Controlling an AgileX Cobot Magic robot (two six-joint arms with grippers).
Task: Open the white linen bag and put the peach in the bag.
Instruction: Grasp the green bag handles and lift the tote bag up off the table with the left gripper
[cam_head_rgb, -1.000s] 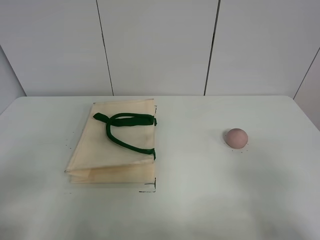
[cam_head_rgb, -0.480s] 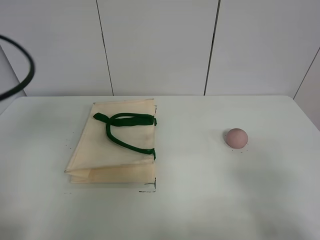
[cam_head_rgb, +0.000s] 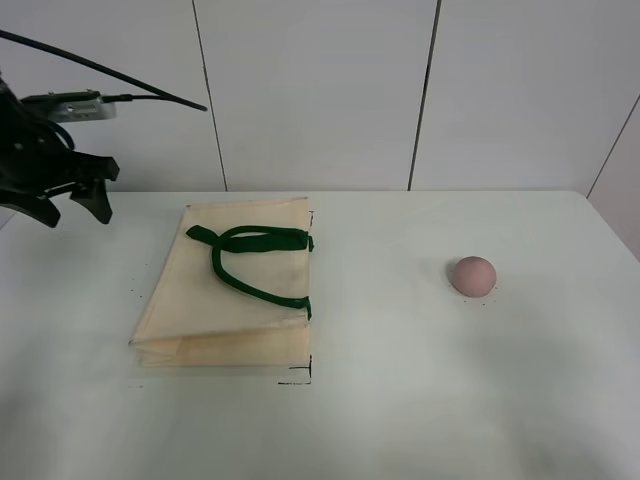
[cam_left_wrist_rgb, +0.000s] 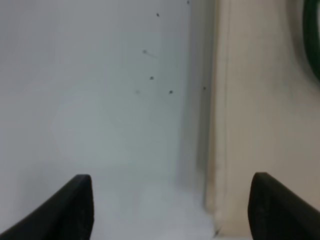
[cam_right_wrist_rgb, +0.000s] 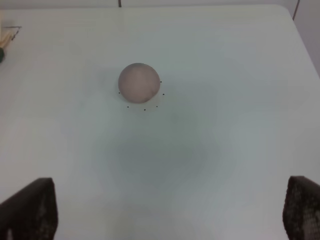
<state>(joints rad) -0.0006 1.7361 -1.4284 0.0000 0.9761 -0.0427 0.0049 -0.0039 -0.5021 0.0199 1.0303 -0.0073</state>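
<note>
The white linen bag (cam_head_rgb: 200, 305) lies flat and folded on the left half of the table, with its dark green strap handles (cam_head_rgb: 250, 262) curled on top. The peach (cam_head_rgb: 472, 275) sits alone on the right half. My left gripper (cam_head_rgb: 73, 210) is open and empty, up in the air to the left of the bag's far corner. In the left wrist view it (cam_left_wrist_rgb: 172, 210) hovers over the bag's edge (cam_left_wrist_rgb: 250, 125). My right gripper (cam_right_wrist_rgb: 165, 210) is open and empty, set back from the peach (cam_right_wrist_rgb: 140, 82). It is out of the exterior view.
The white table (cam_head_rgb: 400, 400) has small black corner marks (cam_head_rgb: 300, 378) by the bag's near right corner and dots around the peach. A white panelled wall (cam_head_rgb: 320, 90) stands behind the far edge. The left arm's cable (cam_head_rgb: 120, 75) arcs above.
The left arm has come into the exterior view from the left and now hangs near the bag's far left corner. The bag and the peach have not moved.
</note>
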